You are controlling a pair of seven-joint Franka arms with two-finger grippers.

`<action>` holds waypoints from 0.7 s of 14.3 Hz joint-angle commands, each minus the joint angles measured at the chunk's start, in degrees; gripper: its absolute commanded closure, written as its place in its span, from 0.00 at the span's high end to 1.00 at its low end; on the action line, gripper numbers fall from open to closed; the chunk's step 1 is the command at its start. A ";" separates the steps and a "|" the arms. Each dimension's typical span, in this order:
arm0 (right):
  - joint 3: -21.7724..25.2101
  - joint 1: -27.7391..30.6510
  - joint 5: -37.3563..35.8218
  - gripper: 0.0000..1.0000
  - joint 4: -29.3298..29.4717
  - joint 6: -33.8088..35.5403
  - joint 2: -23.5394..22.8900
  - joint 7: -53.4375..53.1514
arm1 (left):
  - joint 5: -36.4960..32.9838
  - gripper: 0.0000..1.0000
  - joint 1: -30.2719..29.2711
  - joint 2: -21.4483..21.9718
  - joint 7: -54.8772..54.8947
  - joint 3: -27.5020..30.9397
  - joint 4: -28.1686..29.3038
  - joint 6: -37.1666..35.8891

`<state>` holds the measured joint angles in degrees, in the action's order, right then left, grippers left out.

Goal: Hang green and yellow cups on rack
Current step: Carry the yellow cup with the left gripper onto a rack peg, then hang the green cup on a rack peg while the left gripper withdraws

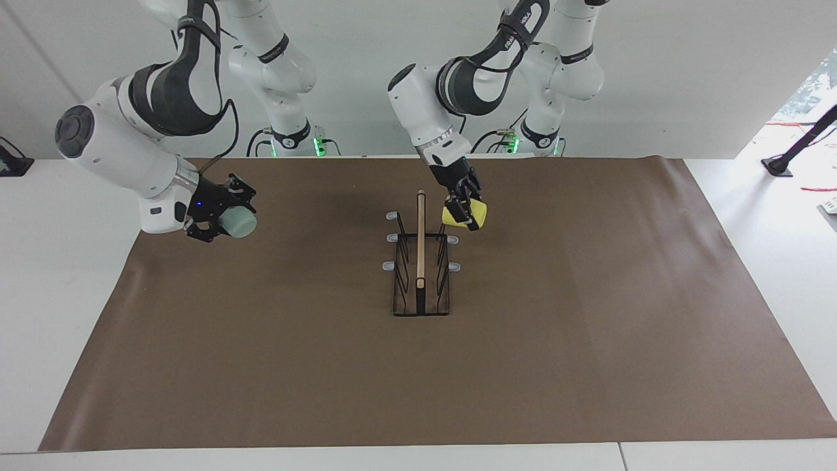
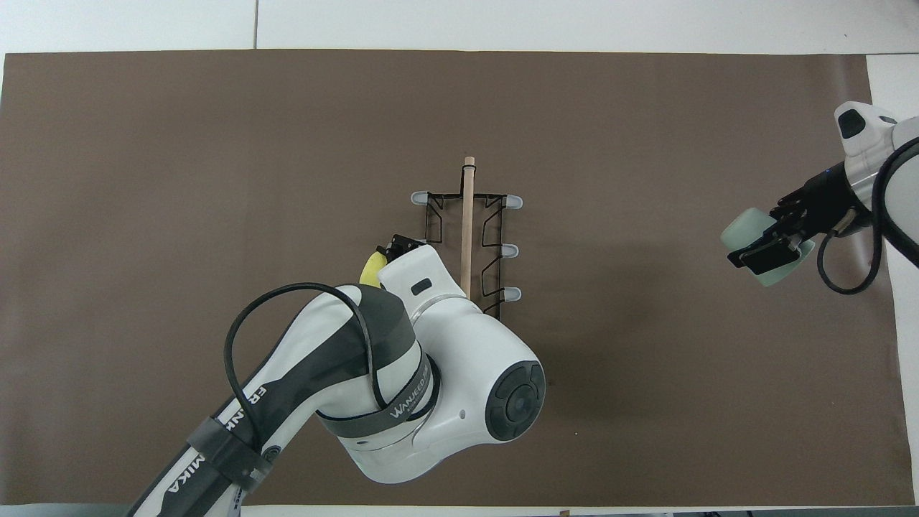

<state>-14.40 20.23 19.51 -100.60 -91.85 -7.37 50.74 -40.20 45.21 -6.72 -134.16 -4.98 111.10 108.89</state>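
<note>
Brown mat (image 1: 588,340) covers white table (image 1: 39,261), apparently before pale wall (image 1: 366,78).

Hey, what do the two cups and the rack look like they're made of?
Yellow cup: likely plastic; bright, even, opaque colour, smooth matte wall.
Green cup: likely the same plastic; pale mint, even, softly lit.
Rack: thin black wire, probably coated metal; light wooden centre bar; grey prong tips, perhaps rubber or plastic.
</note>
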 commanded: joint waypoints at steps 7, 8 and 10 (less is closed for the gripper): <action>-0.28 4.47 30.27 0.00 -5.46 0.53 2.52 12.97 | 3.46 0.87 2.26 0.12 -0.23 0.41 -1.77 0.19; -0.28 4.38 34.67 0.00 -8.09 0.36 3.75 14.55 | 3.46 0.99 1.99 1.17 0.03 0.41 -1.77 0.27; -0.36 3.68 47.39 0.00 -16.86 -2.44 7.87 18.24 | 3.72 1.00 1.38 2.49 4.22 0.76 -1.77 0.19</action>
<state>-14.30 23.38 57.13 -107.18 -91.35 -5.61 64.39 -37.52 46.98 -6.27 -133.75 -4.89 109.34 109.19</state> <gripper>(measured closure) 0.330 0.004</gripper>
